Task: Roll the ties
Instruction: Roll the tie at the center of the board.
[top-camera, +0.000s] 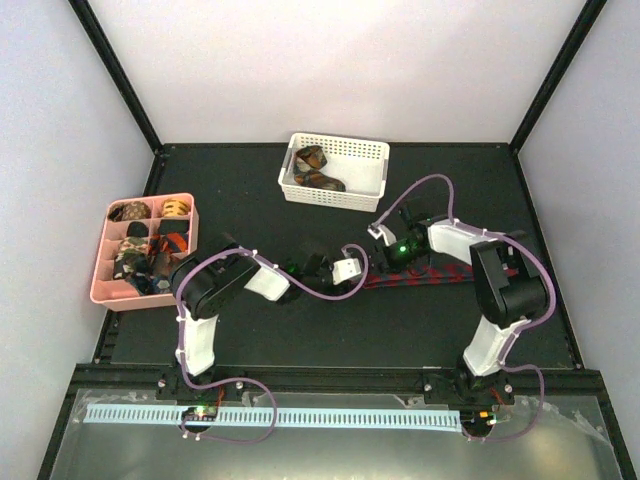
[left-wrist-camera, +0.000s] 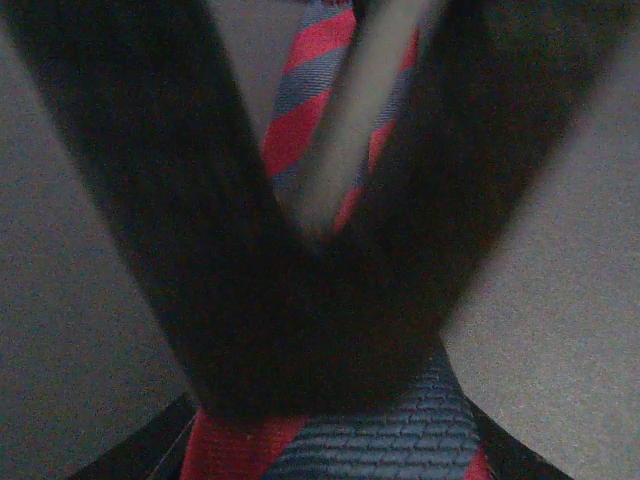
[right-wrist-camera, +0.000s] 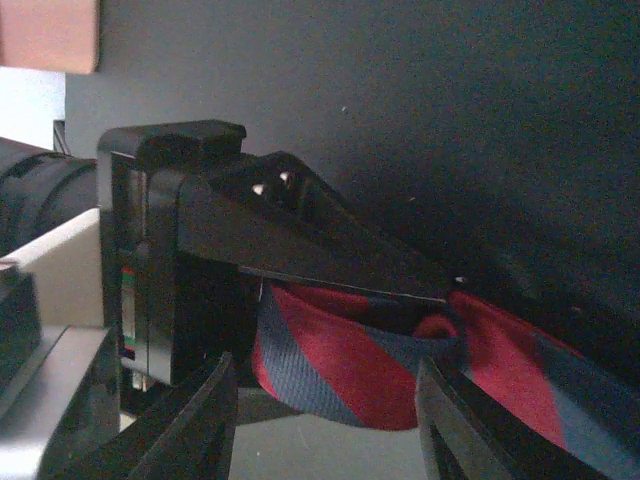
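Note:
A red-and-dark striped tie (top-camera: 440, 275) lies stretched along the black table, right of centre. Its left end is folded into a small loop (right-wrist-camera: 350, 360). My left gripper (top-camera: 368, 268) is shut on that folded end. In the left wrist view its dark fingers (left-wrist-camera: 200, 220) meet over the tie (left-wrist-camera: 310, 110). In the right wrist view the left gripper (right-wrist-camera: 300, 230) presses down on top of the fold. My right gripper (top-camera: 383, 250) is open, with its gripper (right-wrist-camera: 325, 390) astride the loop and a finger on each side.
A pink divided tray (top-camera: 100, 285) with several rolled ties stands at the left; its corner shows in the right wrist view (right-wrist-camera: 50, 30). A white basket (top-camera: 330, 197) at the back centre holds loose ties (top-camera: 315, 168). Purple cables arc over both arms.

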